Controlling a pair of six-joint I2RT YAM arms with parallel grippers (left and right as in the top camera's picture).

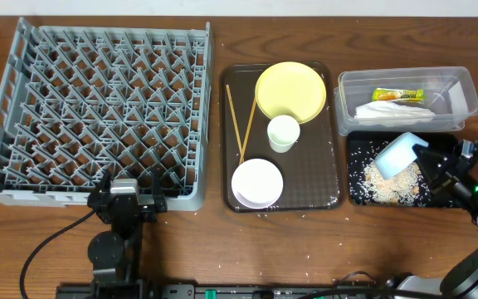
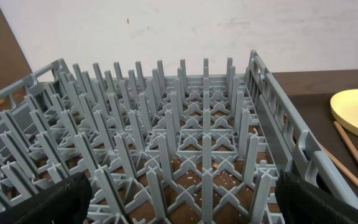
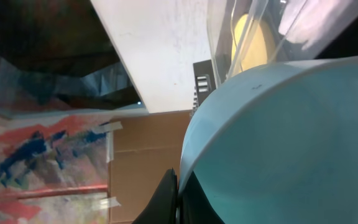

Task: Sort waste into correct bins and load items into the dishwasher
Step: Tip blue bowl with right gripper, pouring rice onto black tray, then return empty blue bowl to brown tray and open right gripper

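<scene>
a: biggest first. the dish rack (image 1: 98, 116) sits far left, and the left gripper (image 2: 182, 202) hovers at its near edge, spread wide, holding nothing.
b: and the black tray (image 1: 357, 149)?
a: far right. the right gripper (image 1: 423, 158) pinches the light blue bowl (image 1: 398, 155) by its rim, tipped over that tray.
b: what could go wrong?
a: i'd guess a rim pinch may slip as the bowl tilts. the crumbs (image 1: 388, 184) could also bounce over the tray's low wall onto the table (image 1: 305, 249).

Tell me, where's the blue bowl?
In the overhead view the blue bowl is on the right, held tipped over the black tray by the right gripper, next to the clear tub.
</scene>
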